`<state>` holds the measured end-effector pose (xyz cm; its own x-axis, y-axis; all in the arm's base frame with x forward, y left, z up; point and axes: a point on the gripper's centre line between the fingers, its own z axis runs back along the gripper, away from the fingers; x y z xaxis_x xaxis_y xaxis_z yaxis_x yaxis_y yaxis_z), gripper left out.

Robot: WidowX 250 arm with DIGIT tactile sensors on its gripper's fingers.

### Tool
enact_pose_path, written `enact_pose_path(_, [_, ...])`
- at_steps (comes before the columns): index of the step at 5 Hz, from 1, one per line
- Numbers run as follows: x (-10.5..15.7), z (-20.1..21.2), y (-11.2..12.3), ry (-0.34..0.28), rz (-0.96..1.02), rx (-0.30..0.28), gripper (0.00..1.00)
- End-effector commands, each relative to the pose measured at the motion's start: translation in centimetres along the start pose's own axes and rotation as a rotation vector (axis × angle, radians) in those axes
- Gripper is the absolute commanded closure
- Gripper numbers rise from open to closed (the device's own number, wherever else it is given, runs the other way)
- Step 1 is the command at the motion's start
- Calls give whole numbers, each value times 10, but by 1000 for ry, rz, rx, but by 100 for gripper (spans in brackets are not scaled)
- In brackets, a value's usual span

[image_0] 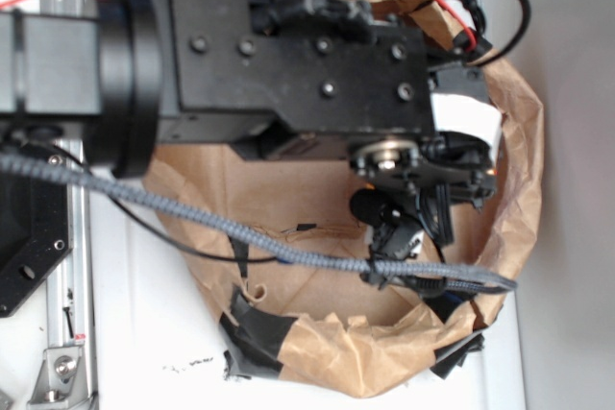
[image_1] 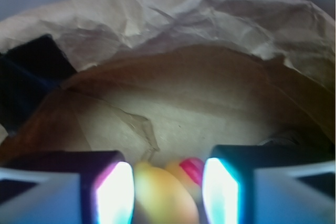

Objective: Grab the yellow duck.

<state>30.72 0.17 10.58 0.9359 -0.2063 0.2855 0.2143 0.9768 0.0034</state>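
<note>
In the wrist view the yellow duck sits between my two fingers, blurred and very close, with its red beak by the right pad. The left pad and right pad press against its sides. My gripper is shut on the duck, low over the floor of a brown paper bag. In the exterior view the gripper reaches down inside the bag at its right side. The arm hides the duck there.
The crumpled paper bag wall rings the gripper closely. Black tape patches its front edge and shows at the left in the wrist view. A braided cable crosses over the bag. A metal rail runs along the left.
</note>
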Motion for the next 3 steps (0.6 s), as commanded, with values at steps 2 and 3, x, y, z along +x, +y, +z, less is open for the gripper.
enact_pose_path(2, [2, -12, 2, 46, -21, 43, 0])
enact_pose_path(3, [-20, -9, 23, 137, 43, 118, 0])
